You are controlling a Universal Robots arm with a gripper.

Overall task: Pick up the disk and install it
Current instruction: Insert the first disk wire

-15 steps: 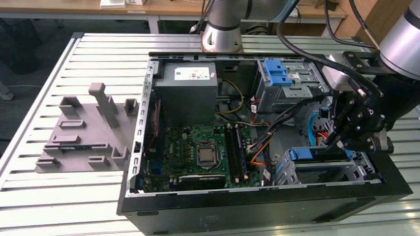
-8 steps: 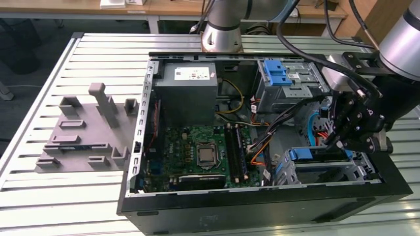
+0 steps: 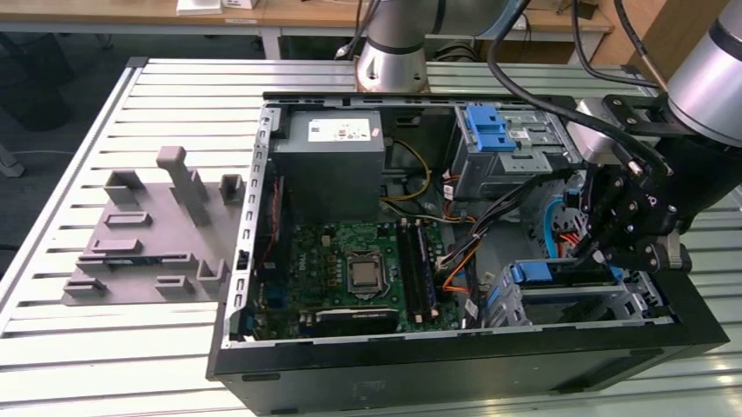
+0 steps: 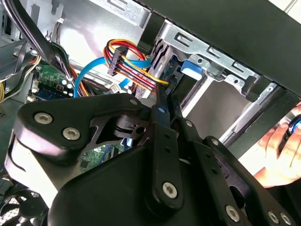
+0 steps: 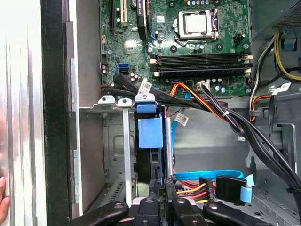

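The disk (image 5: 149, 157) stands on edge in a slot of the grey drive bay (image 5: 113, 141), its blue bracket tab (image 5: 150, 132) facing the motherboard. In the exterior view the disk (image 3: 557, 274) sits low in the near corner of the open computer case, on the exterior view's right. My gripper (image 3: 586, 259) reaches down into that corner. Its thin black fingers (image 5: 168, 184) are nearly closed together at the disk's end. The second wrist view looks along the gripper (image 4: 165, 96) toward the bay.
Bundled power and data cables (image 5: 207, 101) run close beside the bay. A grey cage with a blue latch (image 3: 493, 130) and the power supply box (image 3: 336, 143) stand at the case's far end. A person's hand (image 4: 277, 150) rests outside the case. A grey fixture plate (image 3: 151, 234) lies on the table.
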